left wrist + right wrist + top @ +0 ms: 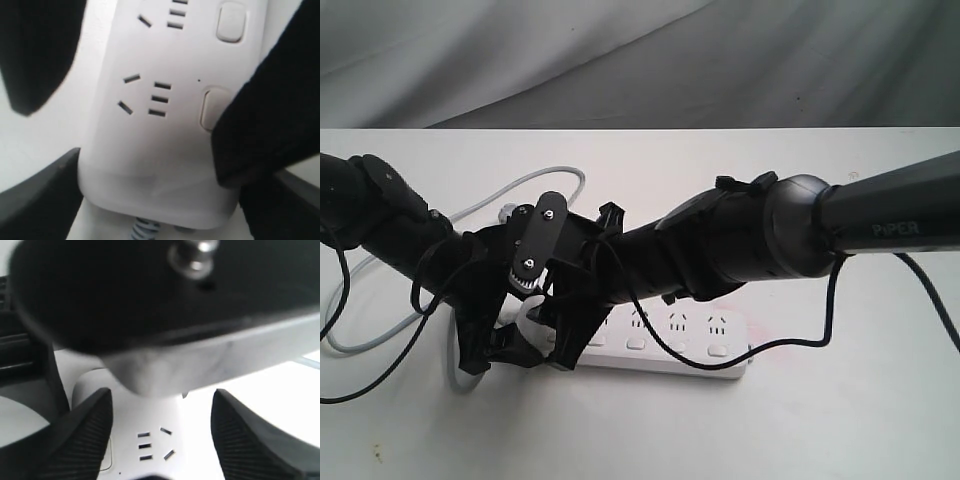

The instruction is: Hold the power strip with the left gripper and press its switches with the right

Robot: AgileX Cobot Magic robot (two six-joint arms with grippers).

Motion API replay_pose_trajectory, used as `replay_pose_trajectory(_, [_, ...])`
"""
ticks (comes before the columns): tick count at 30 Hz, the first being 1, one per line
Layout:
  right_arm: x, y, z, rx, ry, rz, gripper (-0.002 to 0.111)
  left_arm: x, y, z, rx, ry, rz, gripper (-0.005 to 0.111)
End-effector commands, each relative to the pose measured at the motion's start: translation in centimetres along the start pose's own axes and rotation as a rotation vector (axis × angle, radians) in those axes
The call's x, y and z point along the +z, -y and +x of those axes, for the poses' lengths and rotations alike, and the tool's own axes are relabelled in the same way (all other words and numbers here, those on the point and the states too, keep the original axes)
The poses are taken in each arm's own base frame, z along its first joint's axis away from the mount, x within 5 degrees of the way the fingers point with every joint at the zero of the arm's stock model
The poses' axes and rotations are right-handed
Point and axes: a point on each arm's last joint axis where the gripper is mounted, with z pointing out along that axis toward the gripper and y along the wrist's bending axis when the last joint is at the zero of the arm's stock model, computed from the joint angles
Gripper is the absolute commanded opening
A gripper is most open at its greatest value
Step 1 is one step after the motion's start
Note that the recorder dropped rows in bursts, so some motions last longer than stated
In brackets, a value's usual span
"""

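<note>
The white power strip (692,345) lies on the white table, its grey cord (380,335) looping off to the left. My left gripper (505,345) is at the cord end. In the left wrist view the left gripper (165,172) has its dark fingers (45,200) against both sides of the power strip (150,150), shut on it. My right gripper (562,335) reaches across to the same end and is open. One of its black fingers (260,120) covers part of the end switch (211,107). In the right wrist view the right gripper (161,400) spreads its ridged fingers (82,440) wide over the power strip (150,420).
A second switch (231,22) and three more switches (677,347) show uncovered along the strip. The right arm's thick black body (790,235) hangs over the strip's middle. A black cable (825,320) droops from it. Grey cloth (640,60) backs the table.
</note>
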Motion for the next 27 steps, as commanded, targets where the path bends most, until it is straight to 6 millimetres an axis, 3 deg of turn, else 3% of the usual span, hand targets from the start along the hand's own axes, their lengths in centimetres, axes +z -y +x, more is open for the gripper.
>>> replay_pose_trajectory(1, [0.0,0.4,0.1,-0.002,0.000,0.008,0.054,0.1,-0.1,-0.2,-0.011,0.009,-0.003,0.056])
replay_pose_trajectory(27, [0.0,-0.4,1.9,-0.023,-0.040,-0.032,0.054,0.1,-0.1,-0.2,-0.011,0.009,-0.003,0.056])
